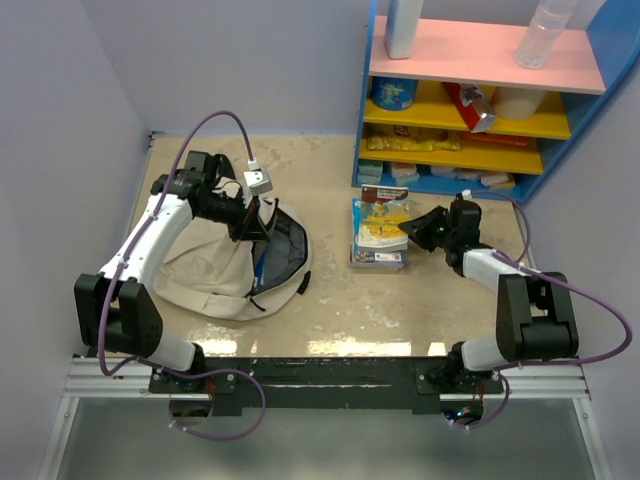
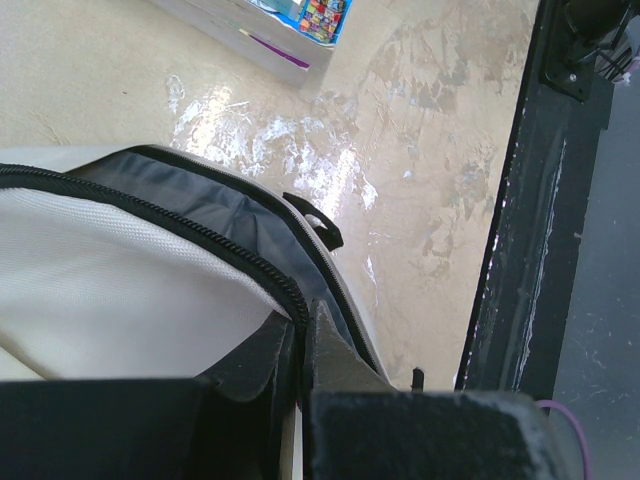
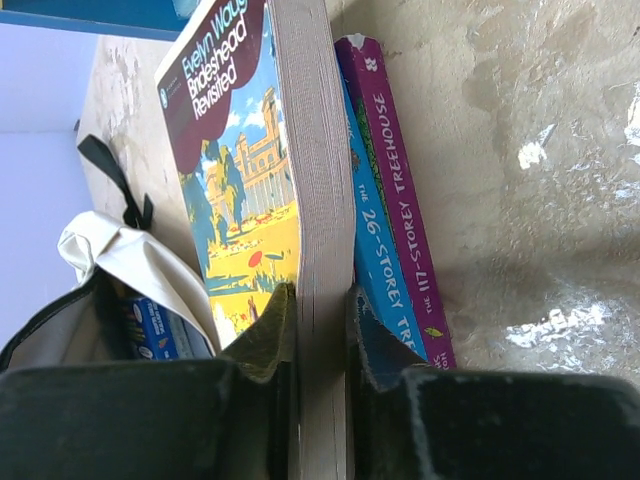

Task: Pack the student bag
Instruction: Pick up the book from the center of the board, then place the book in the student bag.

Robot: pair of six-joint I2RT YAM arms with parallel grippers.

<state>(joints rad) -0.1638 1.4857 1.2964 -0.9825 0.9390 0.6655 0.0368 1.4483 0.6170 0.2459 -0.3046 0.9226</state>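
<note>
Beige fabric slumped on the left half of the counter, the student bag lies with its grey-lined mouth turned toward the right, and something blue shows inside. The left gripper is pressed together on the black zipper rim and holds that edge up, so the mouth gapes.

Across a strip of bare counter to the bag's right sits a stack of books. The right gripper has its fingers on either face of the top book, a Brideshead Revisited paperback, and pinches its thickness at its long right-hand edge. That book's long axis runs crosswise to the gripper's reach. Under it are the 26-Storey Treehouse and the 117-Storey Treehouse, spines out. A blue shelf unit stands beyond the stack.

From the right gripper the bag lies to the left, and in the wrist view its open rim shows just past the book's left edge. I judge that the right arm, being the nearer, must lift the book clear and carry it leftward, leading edge first, into the mouth.
</note>
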